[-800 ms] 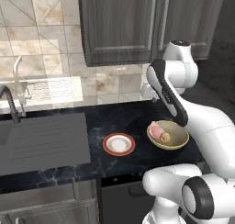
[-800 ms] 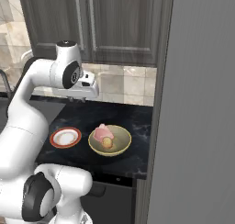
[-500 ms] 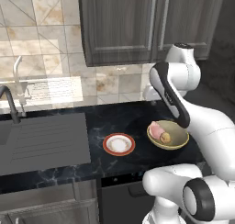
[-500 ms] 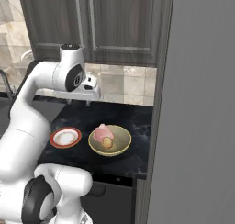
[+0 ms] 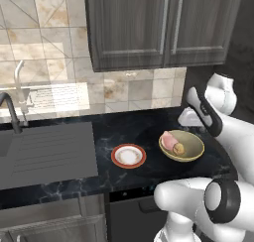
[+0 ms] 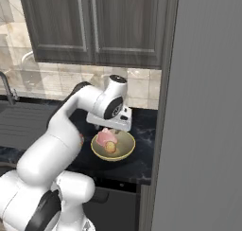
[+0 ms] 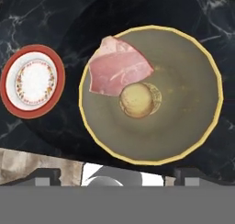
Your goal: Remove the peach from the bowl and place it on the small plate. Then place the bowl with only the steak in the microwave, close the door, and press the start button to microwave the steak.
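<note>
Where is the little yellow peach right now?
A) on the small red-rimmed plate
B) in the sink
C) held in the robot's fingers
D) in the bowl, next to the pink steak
D: the peach sits in the bowl touching the steak, while the small plate is bare.

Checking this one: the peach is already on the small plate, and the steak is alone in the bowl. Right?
No. In the hand view the peach still sits in the bowl, touching the steak. The small plate beside the bowl holds no fruit.
</note>
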You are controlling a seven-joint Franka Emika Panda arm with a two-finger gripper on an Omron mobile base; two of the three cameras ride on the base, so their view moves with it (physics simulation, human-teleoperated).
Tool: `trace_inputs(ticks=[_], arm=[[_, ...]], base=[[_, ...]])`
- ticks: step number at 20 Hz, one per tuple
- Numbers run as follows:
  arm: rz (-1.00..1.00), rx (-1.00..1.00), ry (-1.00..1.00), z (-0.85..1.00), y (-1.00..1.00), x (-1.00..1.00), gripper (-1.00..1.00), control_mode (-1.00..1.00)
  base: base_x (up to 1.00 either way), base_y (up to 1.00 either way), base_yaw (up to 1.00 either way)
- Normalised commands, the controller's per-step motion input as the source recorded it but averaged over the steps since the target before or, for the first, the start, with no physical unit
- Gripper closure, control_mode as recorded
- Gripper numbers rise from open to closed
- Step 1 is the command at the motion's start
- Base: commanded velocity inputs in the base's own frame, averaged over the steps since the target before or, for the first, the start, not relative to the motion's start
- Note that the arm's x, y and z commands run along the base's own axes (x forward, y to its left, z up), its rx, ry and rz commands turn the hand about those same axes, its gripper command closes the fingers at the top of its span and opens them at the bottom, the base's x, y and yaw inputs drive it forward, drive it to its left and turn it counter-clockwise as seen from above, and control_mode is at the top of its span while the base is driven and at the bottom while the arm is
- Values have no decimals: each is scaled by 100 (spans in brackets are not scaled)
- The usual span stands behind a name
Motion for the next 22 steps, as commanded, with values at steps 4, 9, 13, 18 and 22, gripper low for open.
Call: trace_inputs(ticks=[4,9,13,18,22], arm=[[10,2,14,-46,-15,34,-100,-100],[18,-1,7,-34,1,5,-100,-100],[7,-1,0,-17,16,0,-100,-100],[0,-3,3,-31,47,2,-100,-100],[-3,0,3,-32,4,23,-100,-100]], base=[[0,0,0],[0,0,0],[0,0,0],[0,0,0],[0,0,0]])
